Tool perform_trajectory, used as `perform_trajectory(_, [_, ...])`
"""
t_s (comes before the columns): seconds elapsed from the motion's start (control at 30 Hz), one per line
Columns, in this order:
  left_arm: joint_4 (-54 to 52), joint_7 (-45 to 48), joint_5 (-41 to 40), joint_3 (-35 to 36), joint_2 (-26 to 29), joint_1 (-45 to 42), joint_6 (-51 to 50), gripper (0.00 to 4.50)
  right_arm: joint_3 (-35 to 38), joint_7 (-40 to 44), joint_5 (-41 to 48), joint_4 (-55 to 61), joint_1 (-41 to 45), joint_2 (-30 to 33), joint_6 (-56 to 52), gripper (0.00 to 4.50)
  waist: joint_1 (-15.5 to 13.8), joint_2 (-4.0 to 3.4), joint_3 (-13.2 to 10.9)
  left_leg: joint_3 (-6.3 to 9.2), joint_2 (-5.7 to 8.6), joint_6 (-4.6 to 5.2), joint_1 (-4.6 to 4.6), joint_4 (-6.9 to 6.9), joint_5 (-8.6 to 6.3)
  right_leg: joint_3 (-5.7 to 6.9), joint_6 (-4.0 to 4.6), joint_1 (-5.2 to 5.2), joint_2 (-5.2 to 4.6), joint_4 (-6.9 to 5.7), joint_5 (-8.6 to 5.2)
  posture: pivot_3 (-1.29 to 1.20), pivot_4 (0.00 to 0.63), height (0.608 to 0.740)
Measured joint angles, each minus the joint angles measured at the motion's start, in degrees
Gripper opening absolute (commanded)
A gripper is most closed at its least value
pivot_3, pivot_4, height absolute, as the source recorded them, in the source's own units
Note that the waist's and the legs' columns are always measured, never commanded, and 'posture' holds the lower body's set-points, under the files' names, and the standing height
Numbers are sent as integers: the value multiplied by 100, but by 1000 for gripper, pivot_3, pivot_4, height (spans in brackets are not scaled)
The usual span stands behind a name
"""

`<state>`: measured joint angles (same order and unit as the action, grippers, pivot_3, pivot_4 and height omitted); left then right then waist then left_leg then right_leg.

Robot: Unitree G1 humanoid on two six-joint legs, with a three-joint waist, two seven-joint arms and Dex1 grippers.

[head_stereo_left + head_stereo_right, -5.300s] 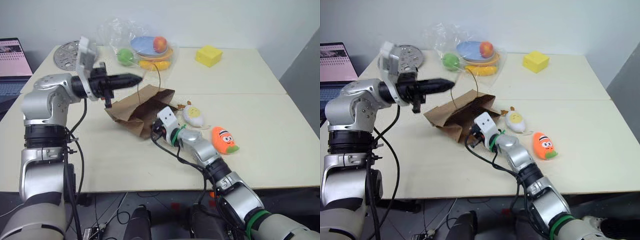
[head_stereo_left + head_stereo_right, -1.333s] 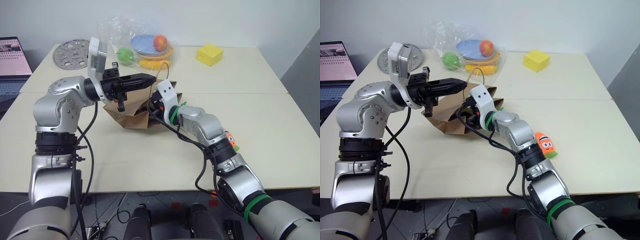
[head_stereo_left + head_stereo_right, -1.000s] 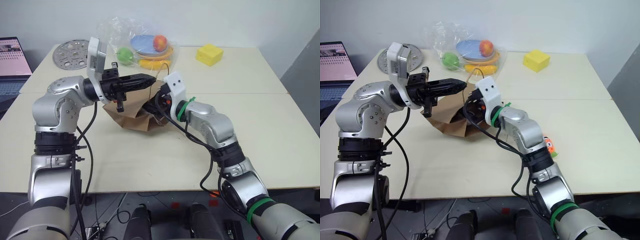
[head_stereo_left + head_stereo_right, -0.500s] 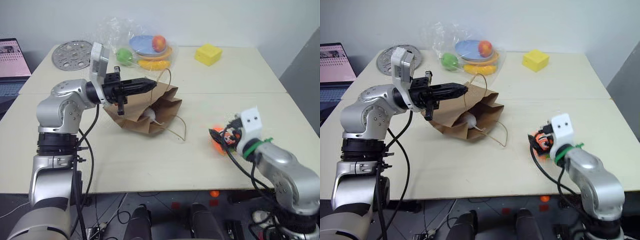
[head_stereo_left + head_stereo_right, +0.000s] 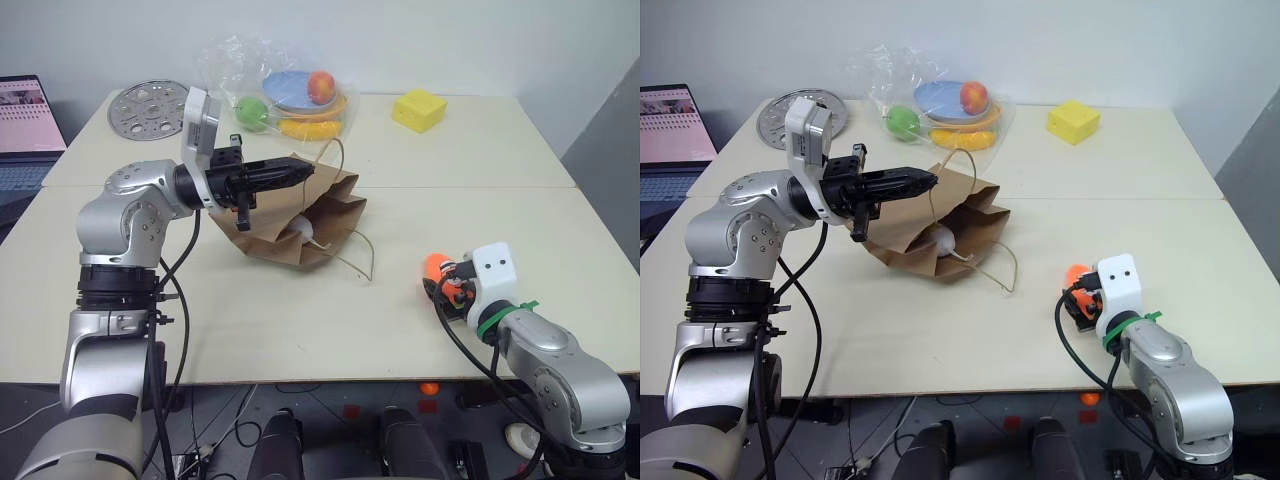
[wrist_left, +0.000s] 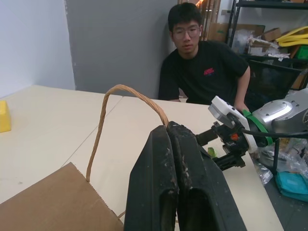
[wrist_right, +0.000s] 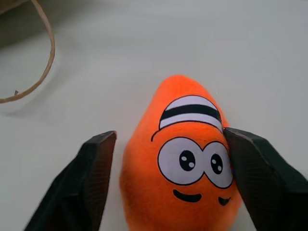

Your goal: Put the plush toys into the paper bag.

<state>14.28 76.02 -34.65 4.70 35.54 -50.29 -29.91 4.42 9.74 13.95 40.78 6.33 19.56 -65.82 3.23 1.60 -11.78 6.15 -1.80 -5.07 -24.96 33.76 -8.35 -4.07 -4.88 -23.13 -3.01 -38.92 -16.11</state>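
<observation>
Currently my right gripper point(image 7: 168, 187) straddles the orange plush toy point(image 7: 185, 173) at lower right, jaws parted; my left gripper point(image 5: 290, 172) pinches the paper bag point(image 5: 300, 215) handle point(image 6: 120, 96) shut, centre-left.

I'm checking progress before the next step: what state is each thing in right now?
Brown kraft paper bag: lying on its side, mouth open, one handle held up.
White egg-like plush toy: inside the bag.
Orange carrot-like plush toy: on the table, between open fingers, not gripped.
Left gripper: shut on the bag's handle.
Right gripper: open, straddling the orange toy.
</observation>
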Motion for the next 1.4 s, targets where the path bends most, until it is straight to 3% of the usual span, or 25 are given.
perform_trajectory(0.27, [-2, -19, 0, 2, 16, 2, -9, 0, 78, 361, 174, -264, 151, 264, 300, 89, 12, 0, 0, -3, 0, 0, 0, 7, 0, -2, -5, 1, 0, 1, -3, 0, 150, 740])
perform_trajectory(0.53, [79, 0, 10, -31, 19, -43, -2, 0, 189, 653, 982, -637, 1996, -220, -218, 39, 15, 0, -1, 1, -1, 1, 1, 5, 1, 1, 6, 0, 1, -3, 4, 0, 150, 740])
perform_trajectory(0.77, [202, 88, 76, -48, 12, -190, 25, 0, -668, 769, 984, -1483, 2608, -446, -174, 39, -9, 0, -1, 5, 0, 0, -3, -7, 0, 6, 9, -2, 1, -1, 6, 0, 150, 740])
perform_trajectory(0.97, [213, 102, 91, -59, -11, -213, 30, 0, -1073, 790, 733, -2351, 3047, -702, 446, 39, 9, 0, -1, 5, -1, 0, -2, -6, 0, 6, 8, -3, 1, -3, 6, 0, 150, 740])
perform_trajectory(1.1, [195, 99, 92, -86, -33, -221, 14, 0, -1299, 907, 381, -3880, 3971, -1218, 1468, 39, 82, -2, -1, 4, -1, 1, 2, -5, 1, 4, 7, -5, 3, -8, 7, 0, 150, 740])
perform_trajectory(1.4, [154, 85, 88, -95, 2, -210, -52, 0, -1508, 1294, -149, -6323, 4844, -1805, 3116, 39, 113, -1, -1, 10, -1, -1, 1, -18, -1, 10, 10, -6, 2, -7, 12, 0, 150, 740])
